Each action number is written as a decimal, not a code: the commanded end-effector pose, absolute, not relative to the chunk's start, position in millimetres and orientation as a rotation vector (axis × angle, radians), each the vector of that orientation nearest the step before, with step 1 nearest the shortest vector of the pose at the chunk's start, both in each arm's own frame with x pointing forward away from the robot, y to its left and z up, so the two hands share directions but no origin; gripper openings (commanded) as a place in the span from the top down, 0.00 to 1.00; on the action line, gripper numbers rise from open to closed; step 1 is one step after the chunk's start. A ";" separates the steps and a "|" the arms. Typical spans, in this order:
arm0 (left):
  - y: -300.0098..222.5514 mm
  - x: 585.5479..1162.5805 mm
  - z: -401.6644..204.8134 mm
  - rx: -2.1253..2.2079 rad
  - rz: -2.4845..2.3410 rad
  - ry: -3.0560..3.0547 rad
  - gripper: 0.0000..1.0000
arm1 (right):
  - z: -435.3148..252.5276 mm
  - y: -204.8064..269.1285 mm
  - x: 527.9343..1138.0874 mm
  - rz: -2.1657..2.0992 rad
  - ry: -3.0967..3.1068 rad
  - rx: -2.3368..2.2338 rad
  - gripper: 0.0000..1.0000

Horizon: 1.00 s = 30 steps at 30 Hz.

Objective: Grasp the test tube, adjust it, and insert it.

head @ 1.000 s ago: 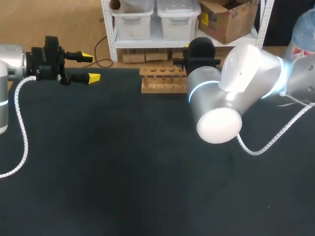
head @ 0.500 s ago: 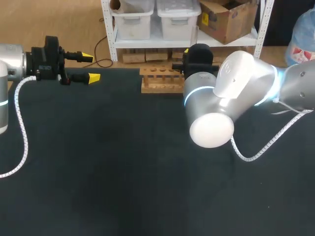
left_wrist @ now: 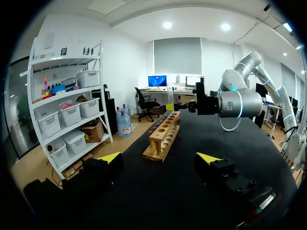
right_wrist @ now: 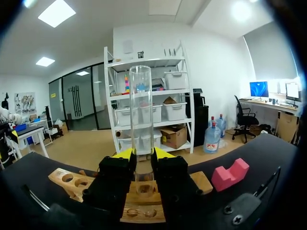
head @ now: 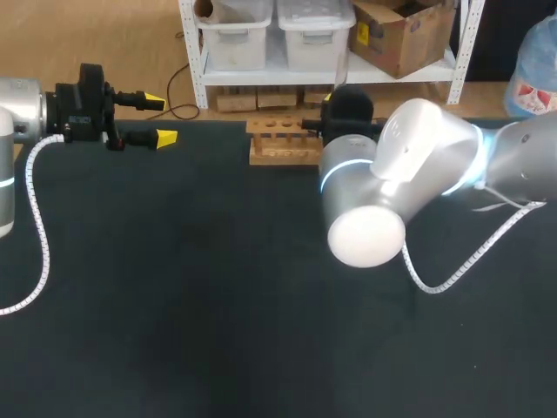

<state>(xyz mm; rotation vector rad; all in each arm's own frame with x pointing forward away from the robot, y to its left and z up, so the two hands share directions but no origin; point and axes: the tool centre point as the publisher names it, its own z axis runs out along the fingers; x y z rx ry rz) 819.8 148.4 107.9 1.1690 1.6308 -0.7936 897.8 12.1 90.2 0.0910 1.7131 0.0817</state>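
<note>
Test tube (right_wrist: 140,120) stands upright, clamped low on its body between the two yellow-tipped fingers of the right end effector (right_wrist: 142,155), just above the wooden rack (right_wrist: 64,181) at the far edge of the bench (head: 174,287). In the right wrist view a rack hole shows directly under the tube. The fingers hide the tube's lower end, so I cannot tell whether it has entered the hole. Grasping and adjusting look done, and the step in hand is the insertion. The next move likely calls for opening the fingers and letting go of the tube.

A pink block (right_wrist: 229,173) lies on the bench beside the rack, clear of the hole. The left end effector (head: 159,119) hangs wide open and holds nothing, well apart from the rack towards the bench's left. From the head view the bulky right arm (head: 409,174) covers the rack's right end.
</note>
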 end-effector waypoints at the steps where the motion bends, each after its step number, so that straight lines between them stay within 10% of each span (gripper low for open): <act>1: 148.3 818.3 106.9 1.166 -0.789 1.628 0.00 | 87.3 14.9 897.1 0.079 1.709 0.093 1.00; 8: 148.3 818.3 106.9 1.166 -0.789 1.628 0.00 | 84.9 15.6 897.5 0.074 1.714 0.090 0.98; 12: 148.3 818.3 106.9 1.166 -0.789 1.628 0.00 | 84.7 15.3 897.2 0.070 1.716 0.093 0.64; 19: 148.3 818.3 106.9 1.166 -0.789 1.628 0.00 | 84.7 14.7 896.2 0.064 1.716 0.097 0.53; 22: 148.3 818.3 106.9 1.166 -0.789 1.628 0.00 | 85.2 14.5 895.1 0.062 1.718 0.100 0.00; 30: 148.3 818.3 106.9 1.166 -0.789 1.628 0.00 | 94.4 11.0 885.1 0.097 1.752 0.058 0.00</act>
